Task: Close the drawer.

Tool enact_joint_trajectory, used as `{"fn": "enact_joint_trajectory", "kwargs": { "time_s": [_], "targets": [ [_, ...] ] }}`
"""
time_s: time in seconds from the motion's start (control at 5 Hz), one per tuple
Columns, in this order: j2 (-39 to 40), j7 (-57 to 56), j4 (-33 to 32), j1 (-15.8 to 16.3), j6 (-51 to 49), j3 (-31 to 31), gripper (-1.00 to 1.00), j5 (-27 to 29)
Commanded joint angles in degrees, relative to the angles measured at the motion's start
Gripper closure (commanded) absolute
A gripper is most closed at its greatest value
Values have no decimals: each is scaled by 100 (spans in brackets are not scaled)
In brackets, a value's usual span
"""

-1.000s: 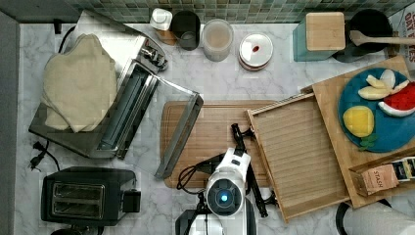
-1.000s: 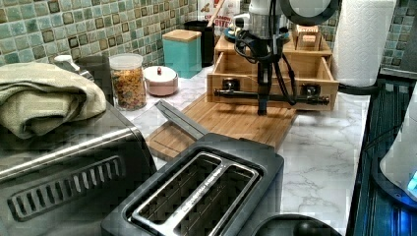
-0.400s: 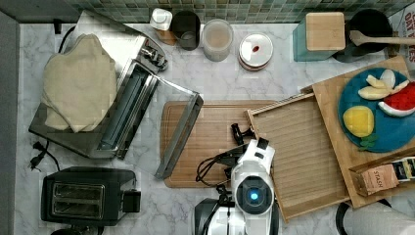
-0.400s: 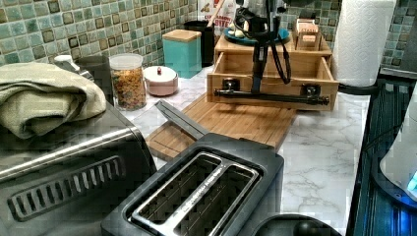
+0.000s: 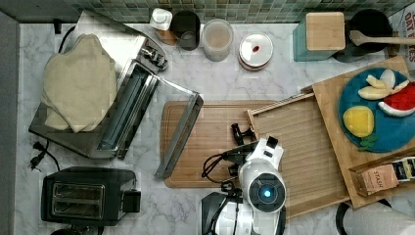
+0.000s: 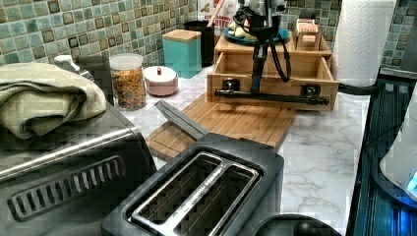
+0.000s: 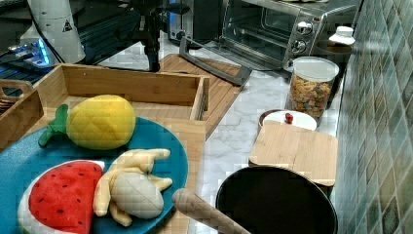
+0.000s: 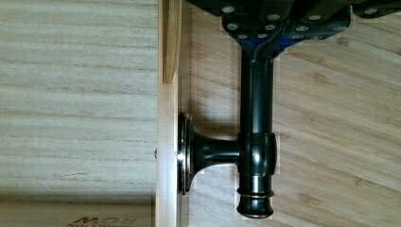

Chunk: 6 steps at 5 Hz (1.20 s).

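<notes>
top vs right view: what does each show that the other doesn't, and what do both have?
Top view alone: the beige cloth on the toaster oven, and the drawer's whole slatted floor, pulled out.

Right view alone: the toaster oven's knobs and the cereal inside the jar.

Both: drawer, black toaster, cutting board, open oven door, blue plate of toy fruit, black pot with wooden spoon.

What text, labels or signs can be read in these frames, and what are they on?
"STASH": on the small box beside the blue plate, top view.
Red letters on a package at the top view's right edge: cut off, unreadable.
Triangle sign on the white arm base: too small to read.
</notes>
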Motion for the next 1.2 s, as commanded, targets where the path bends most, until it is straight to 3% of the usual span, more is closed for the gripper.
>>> {"fn": "enact_joint_trajectory", "kwargs": {
  "time_s": [0.2, 0.8, 1.2],
  "targets": [
    [-475, 1283, -472, -155, -824, 235, 100, -284],
    [235, 167, -333, -214, 70, -325, 100, -87],
    [264, -219, -35, -282, -258, -583, 100, -176]
  ]
}}
